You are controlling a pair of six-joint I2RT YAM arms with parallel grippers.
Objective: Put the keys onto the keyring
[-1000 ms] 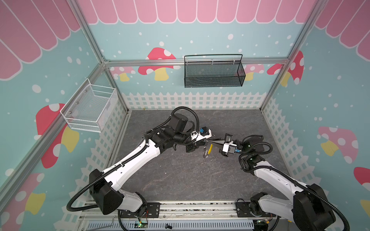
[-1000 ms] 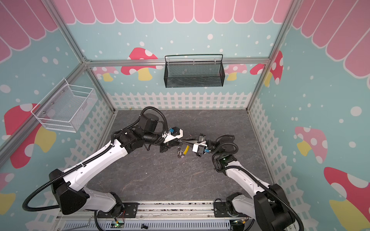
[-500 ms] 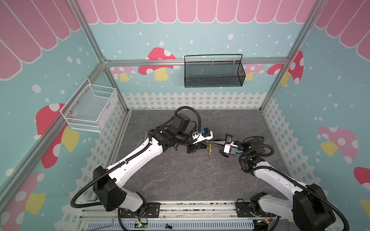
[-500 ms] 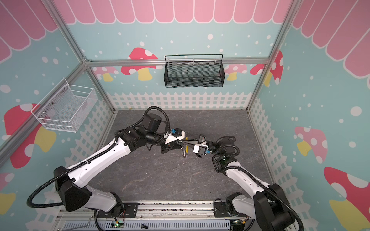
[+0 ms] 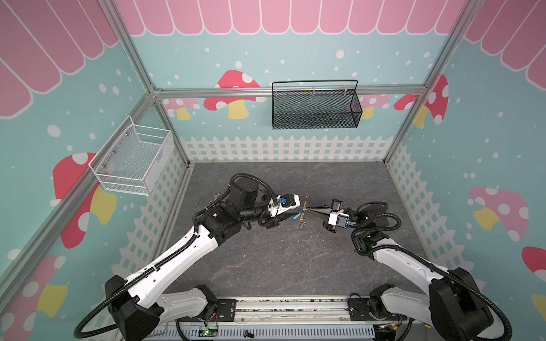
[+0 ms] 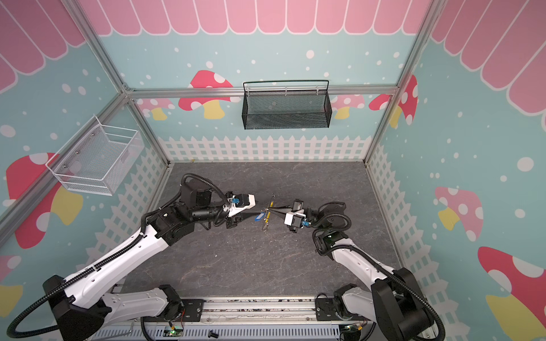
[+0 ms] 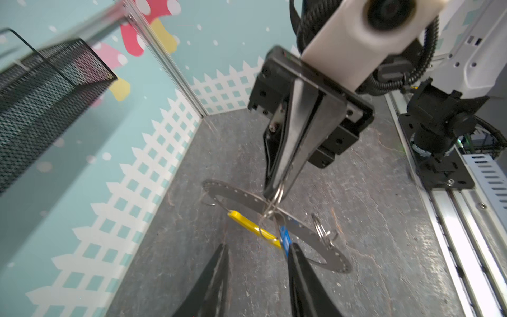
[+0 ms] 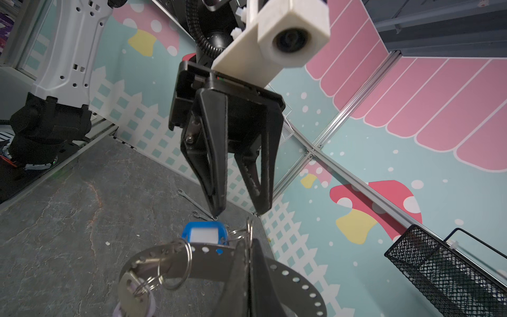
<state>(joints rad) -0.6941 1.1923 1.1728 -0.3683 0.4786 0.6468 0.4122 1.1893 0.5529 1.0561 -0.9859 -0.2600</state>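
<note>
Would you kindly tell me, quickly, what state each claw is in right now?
Left claw: open, holding nothing.
Right claw: closed on the keyring.

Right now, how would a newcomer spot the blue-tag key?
On the grey floor, the two arms meet nose to nose, and the right pincer pinches a perforated metal ring. The blue-tag key sits at that ring, facing the open left pincer. Its tag is blue with a white insert; the lilac-tag key has a pale purple one.
</note>
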